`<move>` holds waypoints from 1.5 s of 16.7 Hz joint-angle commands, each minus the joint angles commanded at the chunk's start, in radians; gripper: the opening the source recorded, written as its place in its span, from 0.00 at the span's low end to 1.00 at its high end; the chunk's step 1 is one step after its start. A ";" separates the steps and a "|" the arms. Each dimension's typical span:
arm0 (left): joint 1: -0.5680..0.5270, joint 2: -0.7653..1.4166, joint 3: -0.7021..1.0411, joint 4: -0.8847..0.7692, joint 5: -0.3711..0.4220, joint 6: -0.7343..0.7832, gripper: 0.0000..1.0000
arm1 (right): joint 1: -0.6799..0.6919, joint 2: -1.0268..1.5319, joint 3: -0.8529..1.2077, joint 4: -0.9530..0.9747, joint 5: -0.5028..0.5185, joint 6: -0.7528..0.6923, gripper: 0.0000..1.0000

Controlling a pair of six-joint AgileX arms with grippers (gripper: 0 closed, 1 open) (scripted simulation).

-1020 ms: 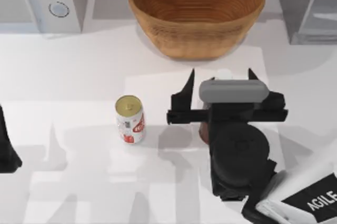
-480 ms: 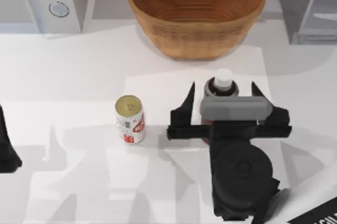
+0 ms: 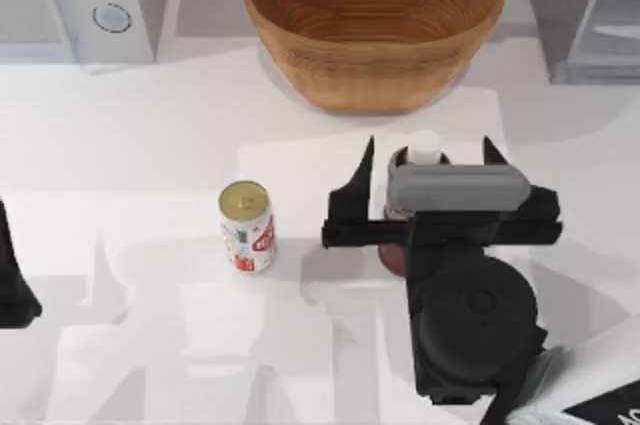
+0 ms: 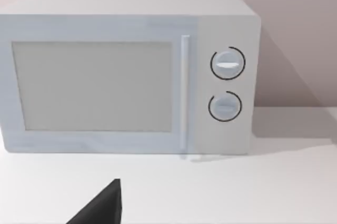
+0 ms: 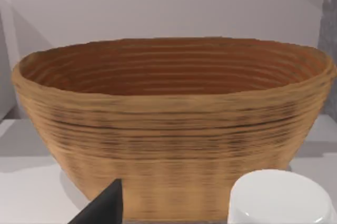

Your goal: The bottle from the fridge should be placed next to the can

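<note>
Right tool: I read its fingers as spread wide, straddling the slim dark reddish-brown bottle with white cap, gripping nothing.
Bottle position: upright on the white desk, right of the small white-and-red can, near it, not touching.
Left tool: parked at the desk's left edge.
Risk: I judge a finger could clip and topple the bottle.
Change: the tool has shifted slightly right, covering more of the bottle.
</note>
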 joint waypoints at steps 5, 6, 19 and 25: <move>0.000 0.000 0.000 0.000 0.000 0.000 1.00 | -0.158 -0.289 -0.028 -0.126 -0.194 -0.013 1.00; 0.000 0.000 0.000 0.000 0.000 0.000 1.00 | -0.202 -0.373 -0.043 -0.173 -0.245 -0.014 1.00; 0.000 0.000 0.000 0.000 0.000 0.000 1.00 | -0.833 -1.622 -0.428 -1.083 -0.886 -0.020 1.00; 0.000 0.000 0.000 0.000 0.000 0.000 1.00 | -0.988 -1.877 -0.563 -1.326 -1.010 -0.020 1.00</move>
